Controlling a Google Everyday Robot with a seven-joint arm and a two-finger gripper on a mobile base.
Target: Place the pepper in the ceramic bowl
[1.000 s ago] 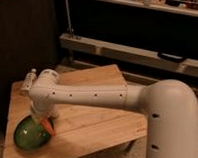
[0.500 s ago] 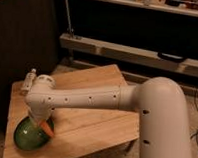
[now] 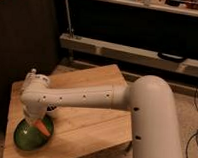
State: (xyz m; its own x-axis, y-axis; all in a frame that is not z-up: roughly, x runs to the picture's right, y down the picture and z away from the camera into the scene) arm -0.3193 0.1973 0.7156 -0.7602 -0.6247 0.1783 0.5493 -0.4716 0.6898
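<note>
- While hovering over the ceramic bowl (image 3: 25, 137) at the near-left corner of the wooden surface (image 3: 90, 128), appears to be in the placing step.
- Next: calls for lifting clear.
- Tool (image 3: 36, 121): opening cannot be told; pepper (image 3: 43, 128) at its tip, above the bowl's right side.

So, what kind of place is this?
Probably a lab or workshop, not a kitchen: a low wooden table stands before a metal shelving rack, with cables on the floor. The gripper hangs over the ceramic bowl, the pepper at it.
</note>
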